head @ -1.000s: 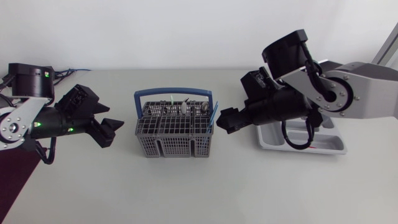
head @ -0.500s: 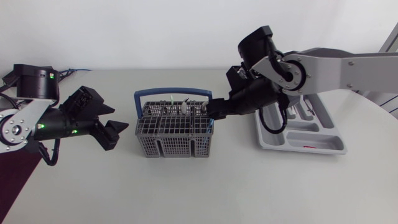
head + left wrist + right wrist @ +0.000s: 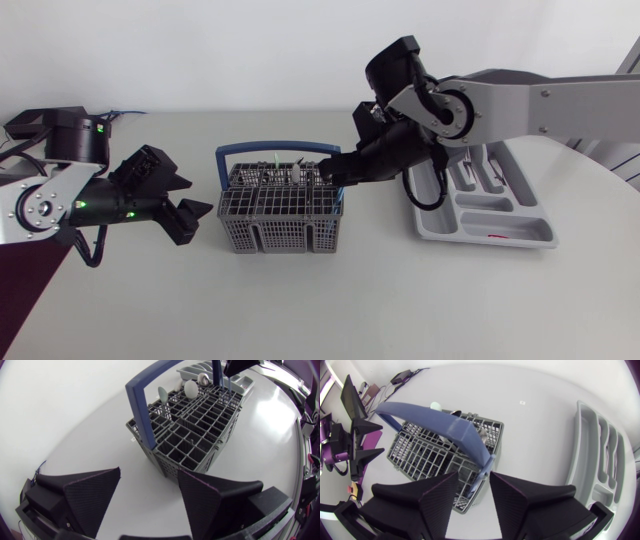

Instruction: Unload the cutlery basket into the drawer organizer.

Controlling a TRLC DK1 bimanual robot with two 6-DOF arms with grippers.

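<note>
A: Right hand [image 3: 327, 170], state?

B: Fingers spread, nothing gripped. Seen from above, it hangs over the cutlery basket [image 3: 280, 212] at the basket's 2 o'clock corner. From its own camera, one end of the blue handle [image 3: 435, 417] and a slim blue piece [image 3: 479, 482] stand in the gap between the fingers. I can't see either finger touching them.

A: Left hand [image 3: 149, 474]?

B: Also wide open and empty. It sits low over the worktop [image 3: 400, 300] at the basket's 9 o'clock, near its wall. The fingers point at the basket without touching it.

A: Basket contents?

B: Cutlery stands upright in the cells along the 12 o'clock side. A few spoon bowls [image 3: 190, 387] show above the grid. The other pieces are too small to name.

A: The drawer organizer [image 3: 482, 238]?

B: A grey tray, flat on the worktop at the basket's 3 o'clock and apart from it. The right arm [image 3: 540, 105] passes over its 12 o'clock end.
</note>
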